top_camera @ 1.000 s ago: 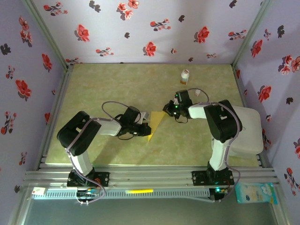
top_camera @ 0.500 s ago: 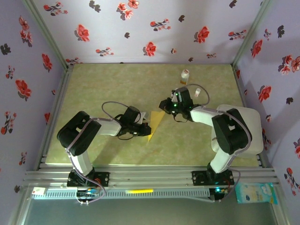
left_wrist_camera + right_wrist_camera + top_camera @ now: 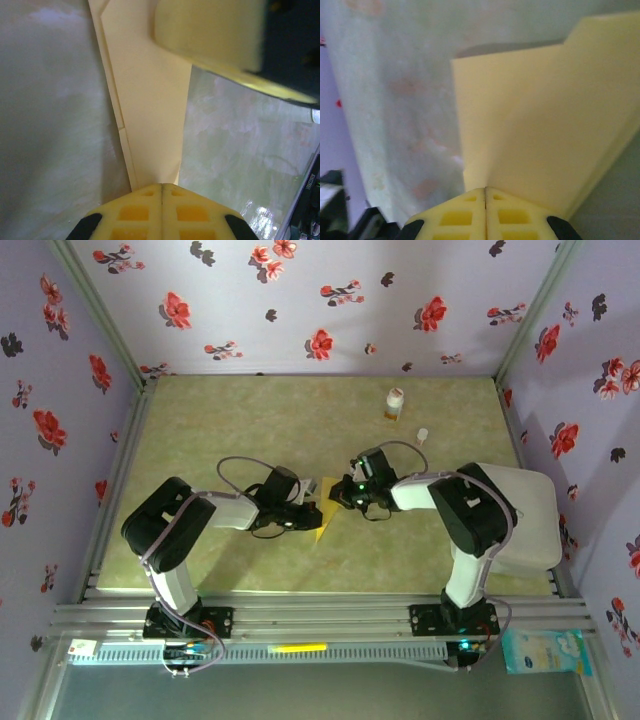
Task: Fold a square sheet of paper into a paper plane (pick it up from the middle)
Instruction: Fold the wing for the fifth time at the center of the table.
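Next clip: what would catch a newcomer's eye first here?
The folded yellow paper lies at the middle of the green table as a long creased wedge. Both arms meet over it: the left pincer and the right pincer are each shut on an edge of it, from opposite sides. Around them stand purple walls with red flowers, and a small white-and-orange bottle stands toward the far edge.
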